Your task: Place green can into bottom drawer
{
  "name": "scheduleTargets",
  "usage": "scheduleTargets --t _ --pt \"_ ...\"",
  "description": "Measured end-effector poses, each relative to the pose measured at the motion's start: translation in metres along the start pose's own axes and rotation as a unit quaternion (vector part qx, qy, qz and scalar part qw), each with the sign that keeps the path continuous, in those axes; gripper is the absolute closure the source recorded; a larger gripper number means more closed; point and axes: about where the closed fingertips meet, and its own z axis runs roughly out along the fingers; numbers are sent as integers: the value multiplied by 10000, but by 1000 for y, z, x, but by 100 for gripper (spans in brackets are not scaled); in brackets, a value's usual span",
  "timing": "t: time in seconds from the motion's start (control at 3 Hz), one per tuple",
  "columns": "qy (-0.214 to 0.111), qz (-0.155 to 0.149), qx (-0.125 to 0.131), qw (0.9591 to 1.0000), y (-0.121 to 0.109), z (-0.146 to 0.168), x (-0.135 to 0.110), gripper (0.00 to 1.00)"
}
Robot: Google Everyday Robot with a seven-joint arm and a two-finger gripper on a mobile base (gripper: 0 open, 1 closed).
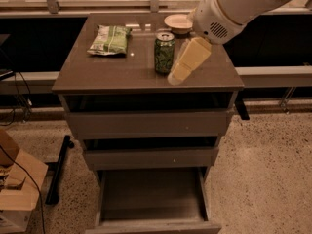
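The green can (pixel 164 52) stands upright on the cabinet top (pixel 112 69), right of its middle. My gripper (pixel 181 71) hangs from the white arm (pixel 229 9) and points down to the left, close beside the can's right side and well above the top. I cannot tell whether it touches the can. The bottom drawer (pixel 152 195) is pulled out at the foot of the cabinet, and its shallow tray shows nothing inside. The two taller drawers (pixel 146 123) above it stand slightly open.
A flat green snack bag (pixel 110 39) lies at the back left of the cabinet top. A small pale bowl (pixel 178 21) sits at the back right, behind the can. A cardboard box (pixel 17 184) and cables lie on the floor at the left.
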Motion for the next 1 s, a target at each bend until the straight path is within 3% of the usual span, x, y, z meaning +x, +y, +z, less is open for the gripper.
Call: scheduleTargets --t 0.67,1.0 --pt "-871 214 17 9960 -44 52 -10 0" --pt "-1430 539 -132 9882 -68 85 2 0"
